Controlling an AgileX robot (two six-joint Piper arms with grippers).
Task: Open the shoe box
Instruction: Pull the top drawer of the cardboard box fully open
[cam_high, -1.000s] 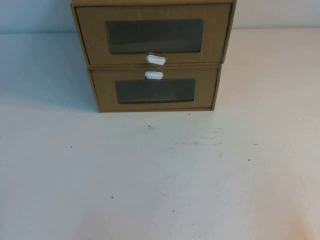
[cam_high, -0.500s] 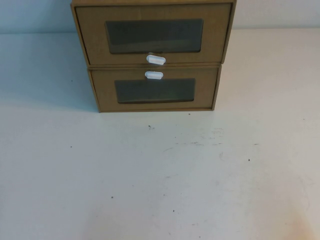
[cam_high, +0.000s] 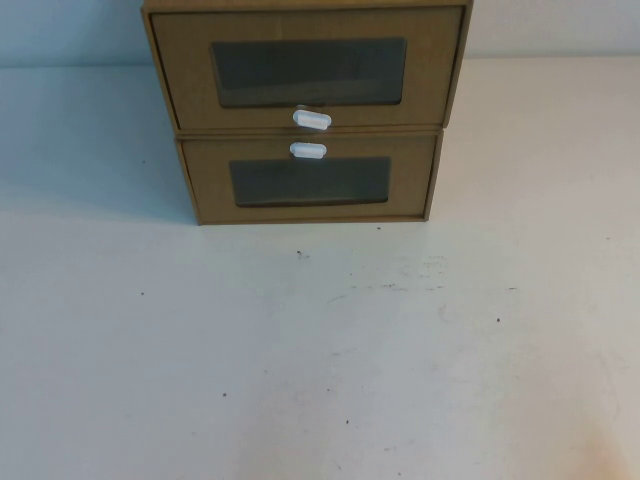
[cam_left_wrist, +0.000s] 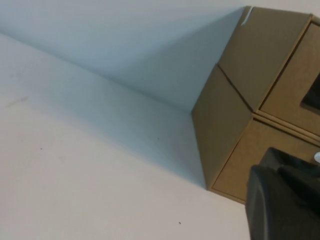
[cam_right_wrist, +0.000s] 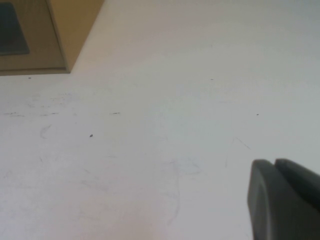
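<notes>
Two brown cardboard shoe boxes are stacked at the far middle of the table. The upper box (cam_high: 305, 70) and the lower box (cam_high: 310, 185) each have a dark window in the front flap, and both flaps are closed. A white handle (cam_high: 311, 119) sits at the bottom of the upper flap and another white handle (cam_high: 308, 151) at the top of the lower flap. Neither arm appears in the high view. My left gripper (cam_left_wrist: 278, 172) is shut and empty, well in front of the stack and off to its left. My right gripper (cam_right_wrist: 275, 162) is shut and empty over the bare table, well away from the lower box's corner (cam_right_wrist: 75, 30).
The white table (cam_high: 320, 350) carries small dark specks and faint scuffs. A pale wall rises behind the boxes (cam_left_wrist: 125, 45).
</notes>
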